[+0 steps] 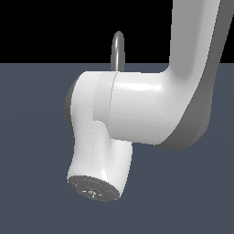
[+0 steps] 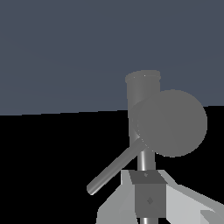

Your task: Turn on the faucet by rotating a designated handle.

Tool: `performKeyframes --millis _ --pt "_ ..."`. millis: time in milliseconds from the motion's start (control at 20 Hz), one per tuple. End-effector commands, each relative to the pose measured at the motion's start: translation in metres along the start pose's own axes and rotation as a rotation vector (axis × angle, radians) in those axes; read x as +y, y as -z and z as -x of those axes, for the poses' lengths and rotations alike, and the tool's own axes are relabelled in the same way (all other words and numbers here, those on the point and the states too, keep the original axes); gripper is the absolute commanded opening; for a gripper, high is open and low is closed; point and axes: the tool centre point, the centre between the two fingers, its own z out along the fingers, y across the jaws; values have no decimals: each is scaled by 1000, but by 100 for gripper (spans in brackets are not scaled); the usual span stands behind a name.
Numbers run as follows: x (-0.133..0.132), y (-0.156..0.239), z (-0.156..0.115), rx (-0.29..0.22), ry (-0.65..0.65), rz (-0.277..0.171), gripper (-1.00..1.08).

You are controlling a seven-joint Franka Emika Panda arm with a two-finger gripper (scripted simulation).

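Note:
In the exterior view only the top of the faucet's (image 1: 118, 48) grey arched spout shows above my white arm (image 1: 137, 109). The arm hides the faucet base, the handle and my gripper there. In the wrist view the faucet (image 2: 142, 94) is close ahead, with a short grey cylinder and a round grey part (image 2: 171, 123) in front of it. The handle (image 2: 113, 168), a thin grey lever, slants out from the base, and its free end lies beside my gripper (image 2: 148, 192). The gripper's fingers appear closed together and hold nothing. A thin grey rod (image 2: 145, 161) runs just behind them.
The flat dark blue-grey floor (image 1: 36, 151) spreads around the faucet, with black background above it. My bulky arm fills the middle and the exterior view's right.

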Motion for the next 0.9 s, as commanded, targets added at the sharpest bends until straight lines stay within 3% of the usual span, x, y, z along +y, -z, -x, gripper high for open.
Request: performKeyframes --millis 0,50,100,850 --pt "-28 -7 -2 2 49 72 -100" --pt "-5 0 0 2 6 -19 -100" --pt "-11 0 0 1 1 -30 -100" --pt "-33 -5 -31 1 34 40 -100"
